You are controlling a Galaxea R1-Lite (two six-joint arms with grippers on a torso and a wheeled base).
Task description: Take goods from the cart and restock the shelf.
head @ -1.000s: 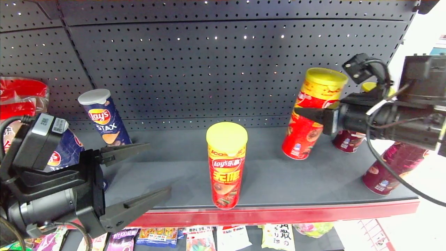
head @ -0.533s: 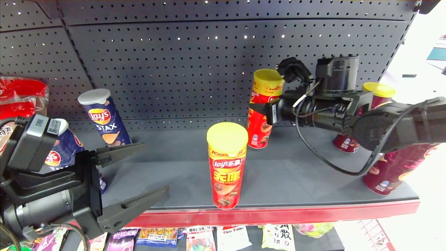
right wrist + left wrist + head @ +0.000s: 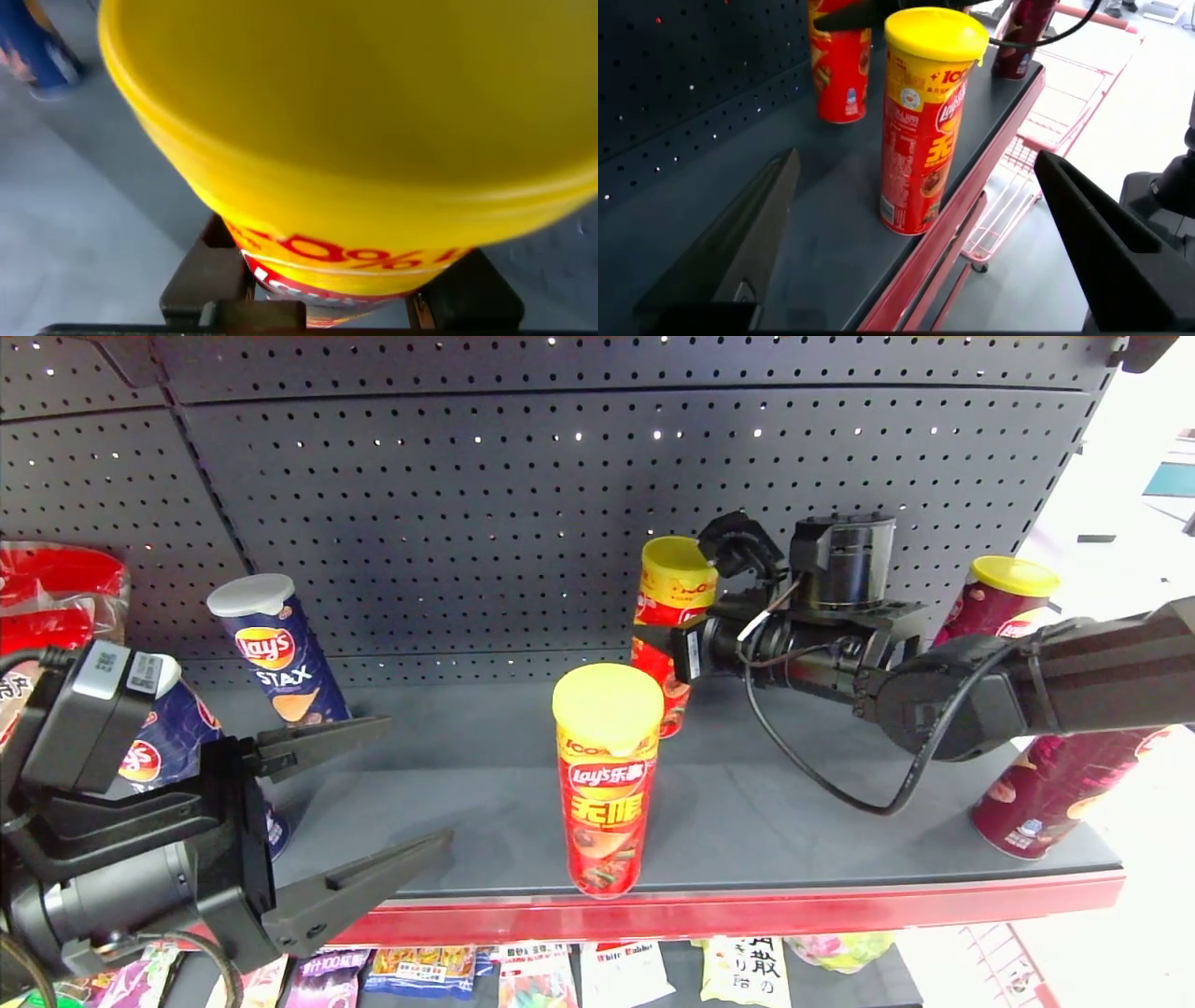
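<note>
A red chip can with a yellow lid is behind the front can, near the pegboard, and leans slightly. My right gripper is shut on its middle. In the right wrist view that can is very close, with the dark fingers at its sides. Whether its base touches the shelf I cannot tell. A matching can stands upright at the front edge of the dark shelf. My left gripper is open, low at the left. Its fingers are spread wide, short of that front can.
Two blue cans lean at the shelf's left. Maroon cans stand at its right end. Snack packets hang below the red shelf lip. A pink cart stands beyond the shelf edge.
My right gripper has carried the red can leftward and back along the shelf, from the right side to behind the front can. The left gripper has hardly moved.
</note>
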